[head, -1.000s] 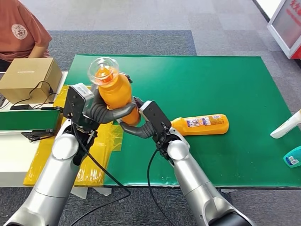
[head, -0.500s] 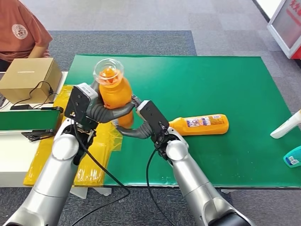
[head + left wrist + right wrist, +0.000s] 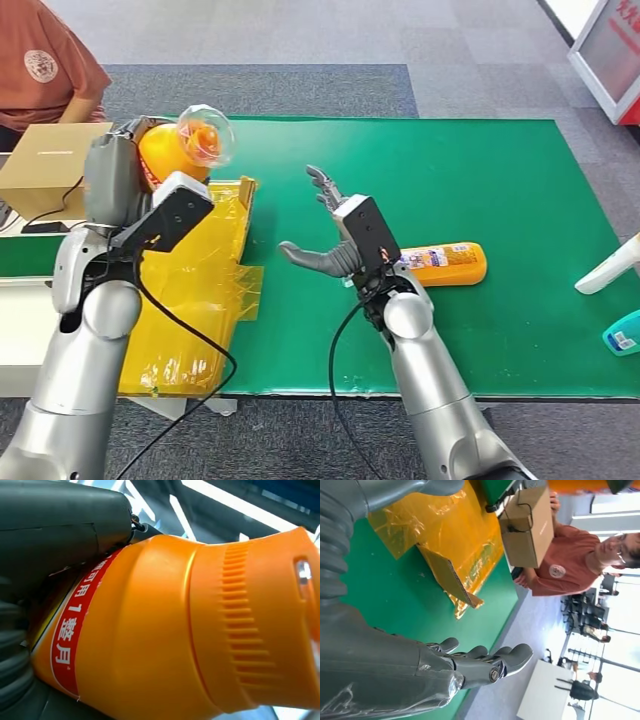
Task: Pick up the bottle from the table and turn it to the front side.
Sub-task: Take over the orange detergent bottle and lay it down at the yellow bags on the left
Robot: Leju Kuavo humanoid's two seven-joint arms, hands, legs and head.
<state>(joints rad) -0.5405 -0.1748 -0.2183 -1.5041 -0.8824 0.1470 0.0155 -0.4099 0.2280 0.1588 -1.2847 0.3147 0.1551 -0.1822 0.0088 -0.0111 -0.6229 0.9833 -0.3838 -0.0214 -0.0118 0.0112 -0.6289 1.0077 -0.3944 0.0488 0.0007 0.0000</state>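
Left hand has the orange bottle up in the air, right hand wide open!

The orange bottle (image 3: 170, 150) sits gripped in the left hand (image 3: 113, 180), raised over the yellow plastic-wrapped box (image 3: 198, 265) at the table's left edge, its clear cap (image 3: 204, 133) tipped toward the green table (image 3: 453, 170). A red label band with white Chinese writing (image 3: 70, 630) shows close up. The right hand (image 3: 324, 235) hovers over the mat, fingers spread, holding nothing, well apart from the bottle. A second orange bottle (image 3: 441, 262) lies flat just beside its wrist.
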